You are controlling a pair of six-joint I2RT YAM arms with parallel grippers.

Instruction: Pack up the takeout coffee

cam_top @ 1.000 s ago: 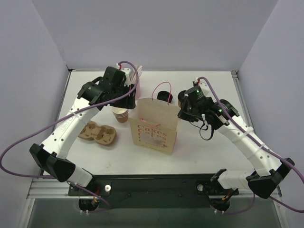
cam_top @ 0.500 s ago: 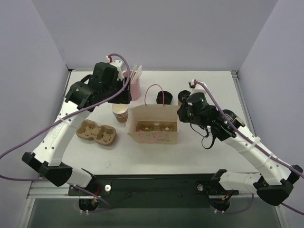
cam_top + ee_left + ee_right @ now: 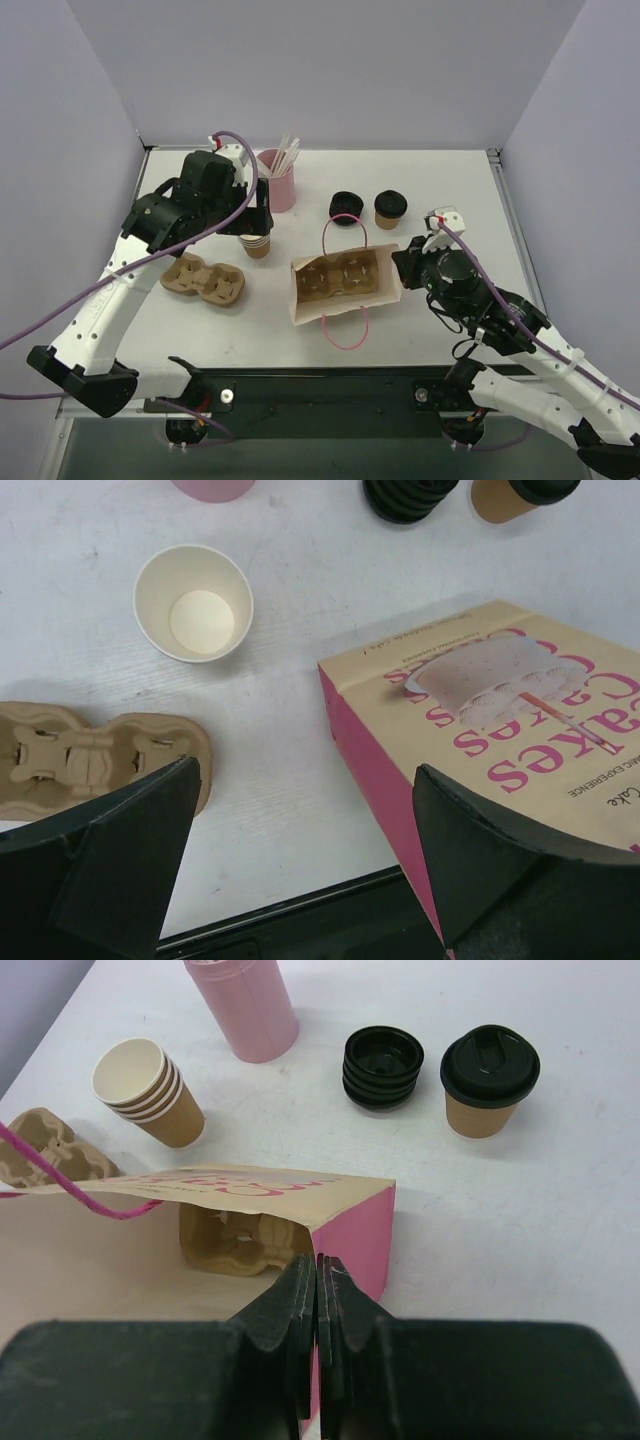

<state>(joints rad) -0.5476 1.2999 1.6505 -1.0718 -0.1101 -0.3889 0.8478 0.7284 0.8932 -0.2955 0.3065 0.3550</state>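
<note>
The coffee (image 3: 390, 207) stands upright on the table (image 3: 450, 180), with its black lid on. It is behind the bag (image 3: 330, 306) and not in it. Just to its left sits a stack of black lids (image 3: 346, 205).

The bag is open, and a carrier (image 3: 340, 277) shows inside it. The right pincer (image 3: 318, 1265) is pressed together on the bag's right edge and pinches the paper. The coffee is well apart from this pincer.

The left pincer (image 3: 305, 800) hangs over the table near a stack of brown cups (image 3: 256, 243). Its fingers (image 3: 120, 850) are spread wide, and nothing is between them. A second carrier (image 3: 205, 280) lies on the table left of the bag. A pink cup (image 3: 278, 188) with white straws stands behind the brown cups.
</note>
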